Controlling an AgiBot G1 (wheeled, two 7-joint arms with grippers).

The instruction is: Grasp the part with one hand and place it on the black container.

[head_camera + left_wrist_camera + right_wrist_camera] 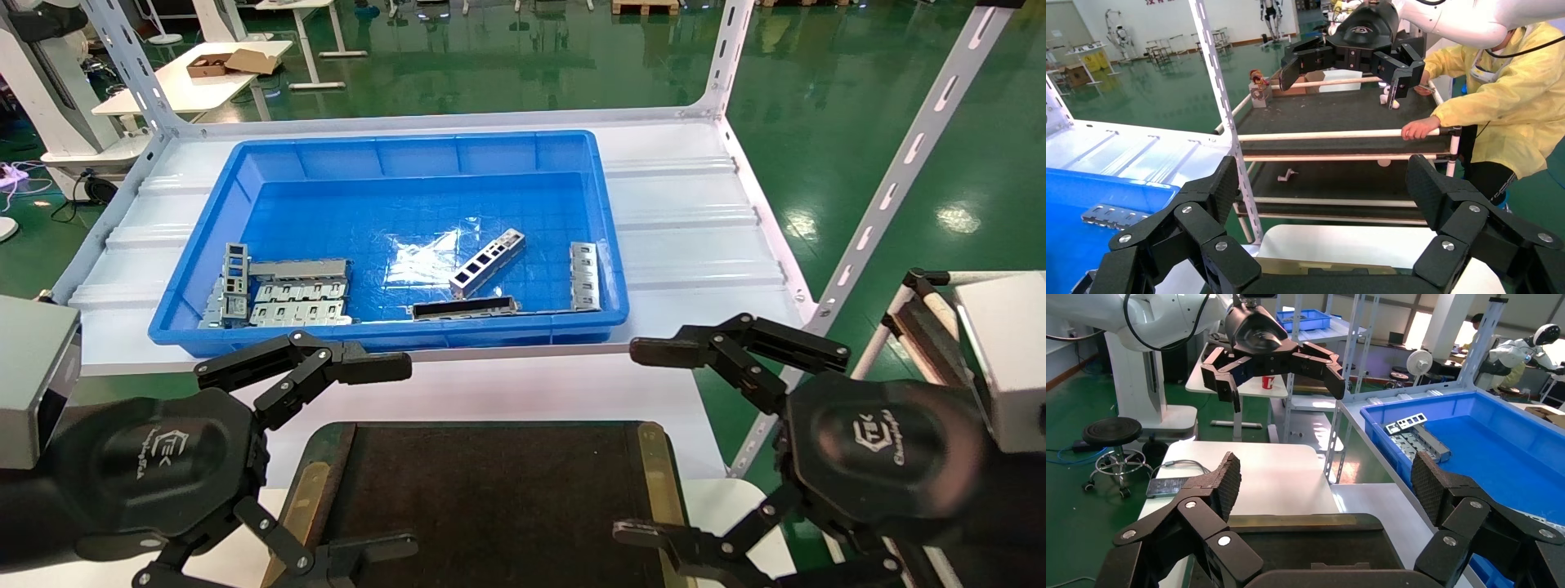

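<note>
Two grippers were up front, both spread wide and holding nothing: the left gripper hung over the near-left edge of the black container, the right gripper over its near-right edge. One black container, then, with a brass-coloured strip down each side and its dark surface bare. One blue bin sat beyond it on the white shelf, and every piece was in there. The part, a narrow silver strip with a row of rectangular cut-outs, lay tilted near the middle of the bin floor. Just in front of it was one dark hollow bar, off to the right one grey slotted plate, and in the left corner a cluster of grey plates, too overlapped to count
</note>
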